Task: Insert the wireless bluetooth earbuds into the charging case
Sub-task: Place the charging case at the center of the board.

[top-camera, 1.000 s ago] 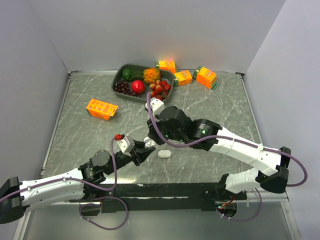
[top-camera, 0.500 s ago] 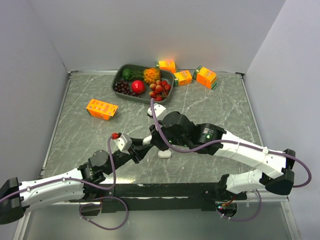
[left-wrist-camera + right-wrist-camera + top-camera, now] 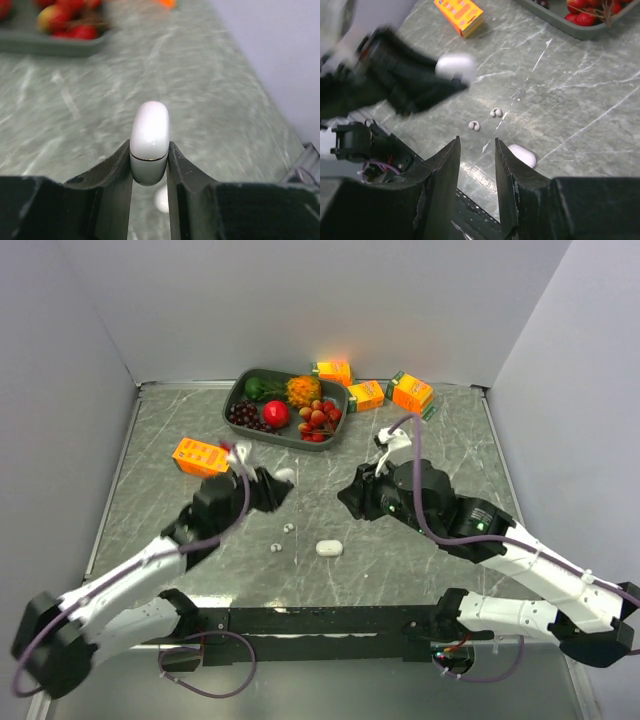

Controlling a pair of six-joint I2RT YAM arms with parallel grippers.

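At the left gripper (image 3: pixel 149 156): clenched on a white case (image 3: pixel 149 131), pinched low on its body, rounded top poking out past the fingertips. Seam line visible; lid apparently shut. Carried clear of the table (image 3: pixel 460 430).

At the right gripper (image 3: pixel 476 160): released, jaws apart, nothing between. Just beyond its fingertips and below, two earbuds (image 3: pixel 474 125), loose on the stone, near each other but apart. Off its right finger, a second white case (image 3: pixel 521 155), lying flat. Farther ahead, an orange carton (image 3: pixel 460 14); beyond that, a tray of fruit (image 3: pixel 229 403).

Step in hand, by the look of it: case secured, earbuds not yet fetched. Next, probably: case lowered to the table, still shut, and let go, the free gripper staying back. Narrow pinch needed for the earbuds later; tiny and glossy, so likely to slip.
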